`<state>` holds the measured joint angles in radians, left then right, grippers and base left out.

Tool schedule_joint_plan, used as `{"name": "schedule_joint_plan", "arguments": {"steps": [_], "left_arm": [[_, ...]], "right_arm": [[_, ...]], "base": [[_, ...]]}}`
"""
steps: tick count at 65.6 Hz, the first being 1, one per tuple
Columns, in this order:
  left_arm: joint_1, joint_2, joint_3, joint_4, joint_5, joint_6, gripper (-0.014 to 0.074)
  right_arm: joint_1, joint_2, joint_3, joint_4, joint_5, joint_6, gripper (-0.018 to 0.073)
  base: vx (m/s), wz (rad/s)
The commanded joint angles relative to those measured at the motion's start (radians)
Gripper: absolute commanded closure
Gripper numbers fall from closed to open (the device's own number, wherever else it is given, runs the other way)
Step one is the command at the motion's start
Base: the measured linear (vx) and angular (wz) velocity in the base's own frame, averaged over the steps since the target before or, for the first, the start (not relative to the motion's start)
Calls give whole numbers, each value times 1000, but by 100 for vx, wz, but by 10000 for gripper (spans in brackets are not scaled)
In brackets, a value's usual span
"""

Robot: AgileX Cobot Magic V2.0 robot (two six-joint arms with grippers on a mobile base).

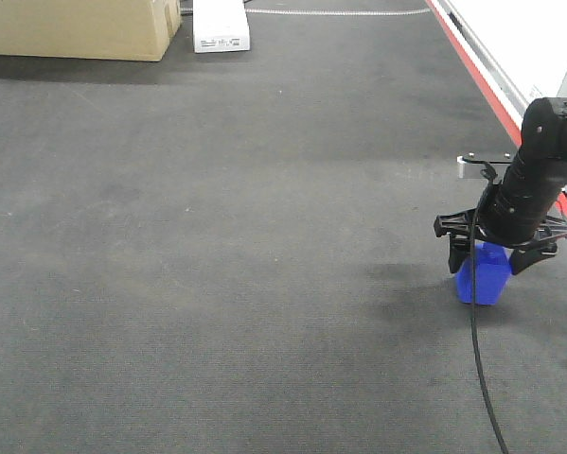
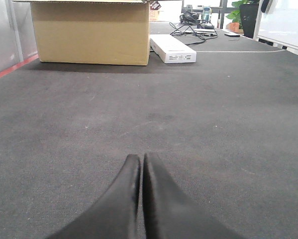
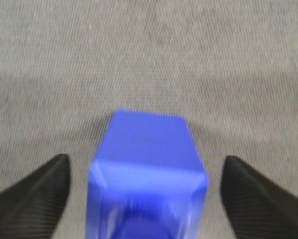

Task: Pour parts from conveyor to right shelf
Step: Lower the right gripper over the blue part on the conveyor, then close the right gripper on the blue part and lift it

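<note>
We found the blue part standing upright on the conveyor, close to its red stripe on the right-hand side. The right tool hung directly over it, fingers spread, one on each side of the part. The right wrist view showed a clear gap on both flanks, so nothing was gripped. The part's taller axis ran vertically, roughly centred between the fingers (slightly nearer the left one, we judged). The left tool was held high over bare belt with its fingers pressed together and empty, well away from the part. The right arm was plainly the nearer. The shelf was not in view.
</note>
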<state>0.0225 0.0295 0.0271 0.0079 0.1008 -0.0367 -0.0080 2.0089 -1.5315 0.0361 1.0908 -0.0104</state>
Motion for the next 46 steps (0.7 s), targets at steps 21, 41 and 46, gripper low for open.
{"name": "schedule_joint_plan", "arguments": {"steps": [21, 41, 46], "left_arm": [[3, 15, -20, -8, -79, -8, 602], [3, 15, -20, -8, -79, -8, 602], [3, 15, -20, -8, -79, -8, 602]], "right_arm": [[-7, -61, -30, -12, 23, 20, 571], [-5, -253, -64, 18, -40, -14, 568], [-5, -326, -62, 49, -69, -52, 568]], "base": [[0, 0], [0, 0], [0, 0]]}}
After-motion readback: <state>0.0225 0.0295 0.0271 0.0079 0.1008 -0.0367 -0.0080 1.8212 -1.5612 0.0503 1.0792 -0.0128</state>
